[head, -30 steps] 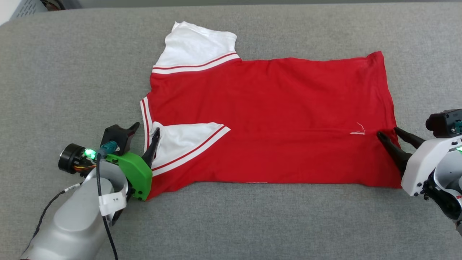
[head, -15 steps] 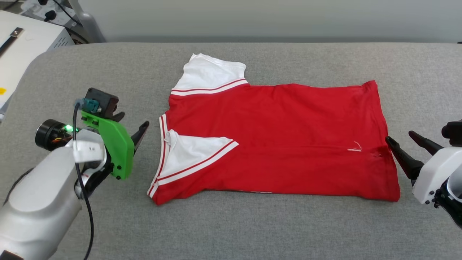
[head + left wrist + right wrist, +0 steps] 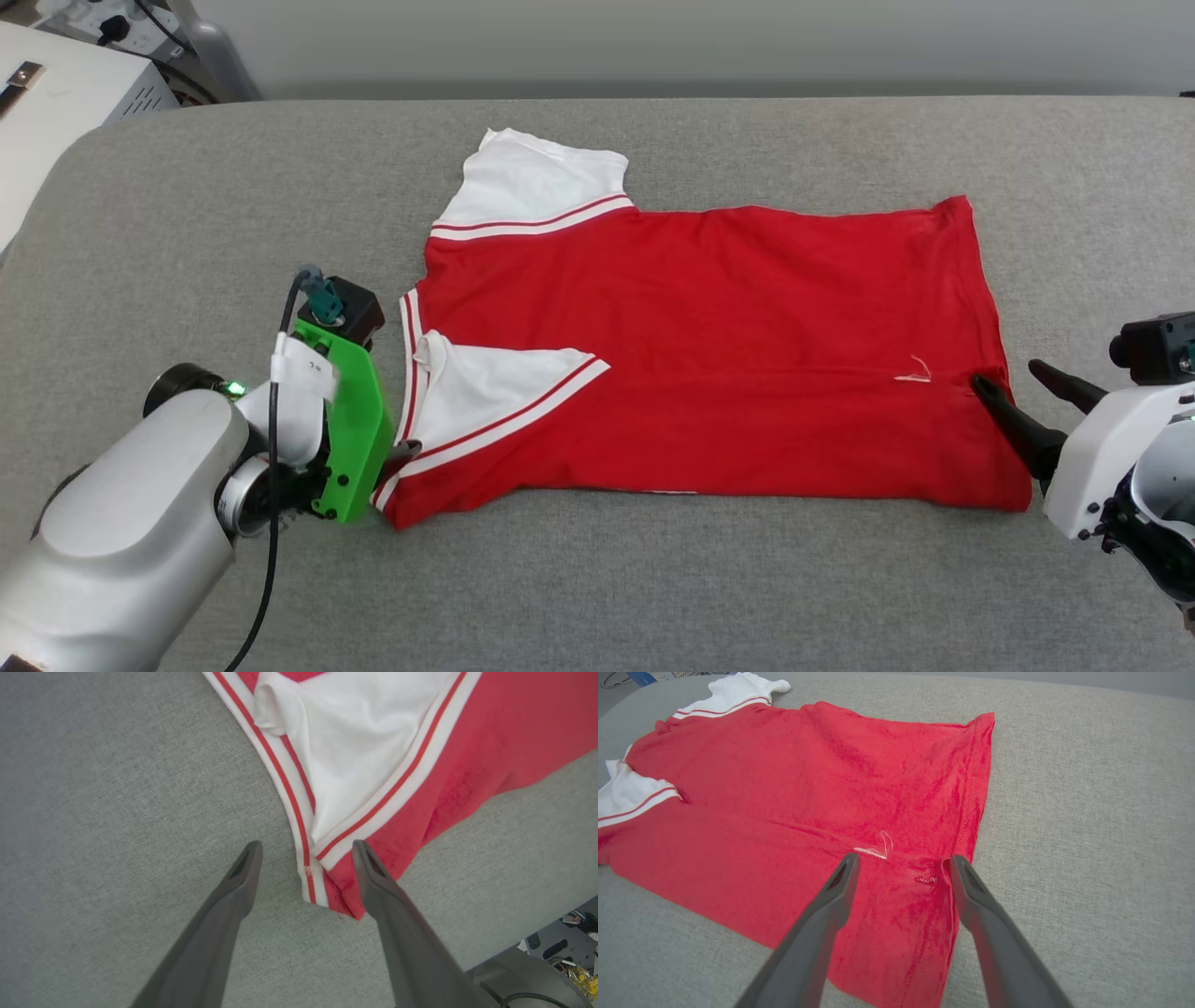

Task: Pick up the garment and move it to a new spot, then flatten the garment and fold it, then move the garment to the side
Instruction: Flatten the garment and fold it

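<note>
The red jersey (image 3: 709, 345) lies flat on the grey padded surface (image 3: 597, 579), with one white sleeve (image 3: 495, 383) folded in over its body. The left gripper (image 3: 306, 847) is spread wide, its fingers above the striped near corner. The right gripper (image 3: 1005, 371), also spread, is above the hem edge and holds nothing.

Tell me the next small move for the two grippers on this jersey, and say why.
Probably lower both open grippers to the jersey before closing. The left gripper stands open above the striped corner below the folded-in white sleeve, and the right gripper stands open above the hem, so neither has cloth between its fingers yet. The jersey lies flat, its folding not yet finished.
</note>
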Tool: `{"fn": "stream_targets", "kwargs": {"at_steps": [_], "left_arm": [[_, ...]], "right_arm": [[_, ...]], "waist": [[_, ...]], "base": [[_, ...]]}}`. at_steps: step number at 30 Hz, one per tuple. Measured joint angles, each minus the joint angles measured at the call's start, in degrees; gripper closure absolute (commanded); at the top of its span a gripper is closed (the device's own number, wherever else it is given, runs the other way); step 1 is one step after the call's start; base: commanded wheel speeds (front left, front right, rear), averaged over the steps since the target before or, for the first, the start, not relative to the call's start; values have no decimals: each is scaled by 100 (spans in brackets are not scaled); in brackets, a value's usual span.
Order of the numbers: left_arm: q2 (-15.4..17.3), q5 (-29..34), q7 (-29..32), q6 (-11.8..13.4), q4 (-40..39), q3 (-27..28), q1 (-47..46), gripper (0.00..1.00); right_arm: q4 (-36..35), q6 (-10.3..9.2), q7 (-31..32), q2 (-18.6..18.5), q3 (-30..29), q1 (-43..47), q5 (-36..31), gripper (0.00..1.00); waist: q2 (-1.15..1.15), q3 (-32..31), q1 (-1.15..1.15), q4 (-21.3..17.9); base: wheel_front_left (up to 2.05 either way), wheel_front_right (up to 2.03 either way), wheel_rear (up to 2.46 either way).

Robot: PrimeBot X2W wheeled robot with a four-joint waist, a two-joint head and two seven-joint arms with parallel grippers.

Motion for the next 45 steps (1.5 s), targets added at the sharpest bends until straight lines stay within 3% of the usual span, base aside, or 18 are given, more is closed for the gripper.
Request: {"fn": "stream_targets", "kwargs": {"at_steps": [12,14,18,23,28,33,38,45], "left_arm": [[-136,-53,-30,-30,812,-203,222,0],[-136,-77,-57,-68,865,-216,218,100],[-142,-177,-290,-84,972,-243,170,100],[-131,-188,-543,-108,883,-326,175,100],[10,-199,-679,-108,532,-337,178,100],[59,-196,-687,-107,208,-378,177,100],[57,-176,-690,-49,16,-391,172,100],[75,-129,-717,2,-114,-402,159,100]], "right_arm": [[-21,0,77,71,136,-209,-78,0],[-36,0,69,12,137,-297,-133,0],[-164,0,86,-197,99,-449,-170,0],[-467,0,559,-695,87,-666,-171,0],[-631,0,1650,-1143,187,-755,149,0],[-614,0,2651,-1319,417,-741,457,0],[-313,0,2856,-1192,528,-704,453,0],[432,0,2638,-691,655,-668,338,0]], "waist": [[0,347,0,-252],[0,362,0,-284],[0,297,0,-272],[0,140,0,-209],[0,26,0,-128],[0,60,0,-57],[0,200,0,0],[0,454,0,84]], "base": [[0,0,0],[0,0,0],[0,0,0],[0,0,0],[0,0,0],[0,0,0],[0,0,0],[0,0,0]]}}
